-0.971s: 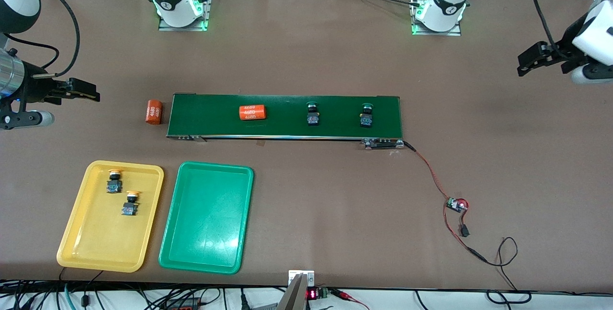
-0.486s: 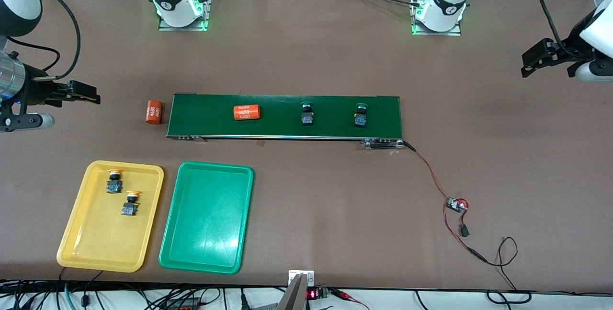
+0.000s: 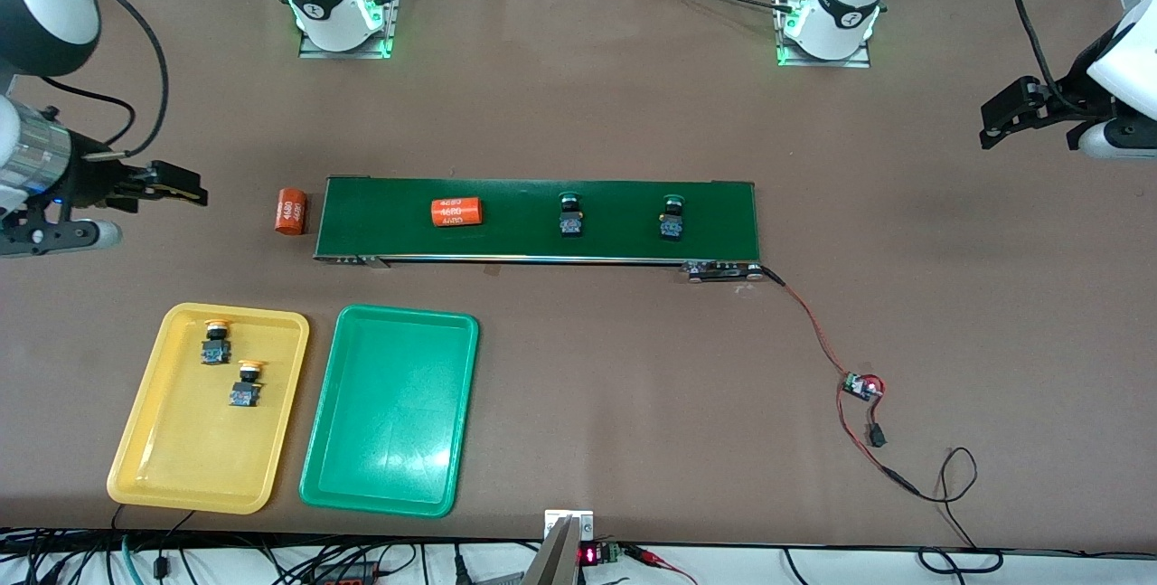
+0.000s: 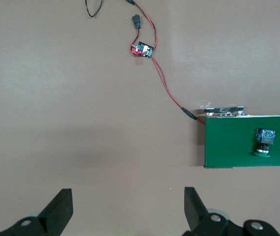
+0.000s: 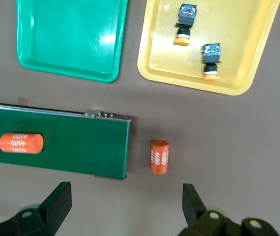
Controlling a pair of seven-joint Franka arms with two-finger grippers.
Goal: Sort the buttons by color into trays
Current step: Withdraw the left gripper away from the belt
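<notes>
Reading the front view as a clock face with the robots' bases at 12, the conveyor belt (image 3: 524, 228) runs across the centre. Everything on it now sits a little further toward 9 o'clock than 1 second ago. This holds for the 2 green buttons (image 3: 569, 214) (image 3: 671, 217) and for the orange cylinder (image 3: 456, 212) ahead of them. A 2nd orange cylinder (image 3: 290, 211) lies on the table just off the belt's 9 o'clock end and does not move.

The right gripper (image 3: 185, 188) also shifts. It edges from the 9 o'clock edge of the table toward that end of the belt, jaws wide and holding nothing. The left gripper (image 3: 999, 119) waits at about 2 o'clock over bare table, also wide and empty.

The 2 yellow buttons (image 3: 215, 343) (image 3: 244, 384) already lie in the yellow tray (image 3: 181, 481) at about 8 o'clock. The green tray (image 3: 389, 458) just beside it holds nothing.

My reading is that half the sort is done. The belt is carrying the green buttons toward the right arm, which seems to be lining up for the nearer one. The cylinder will arrive 1st and should be left alone.
</notes>
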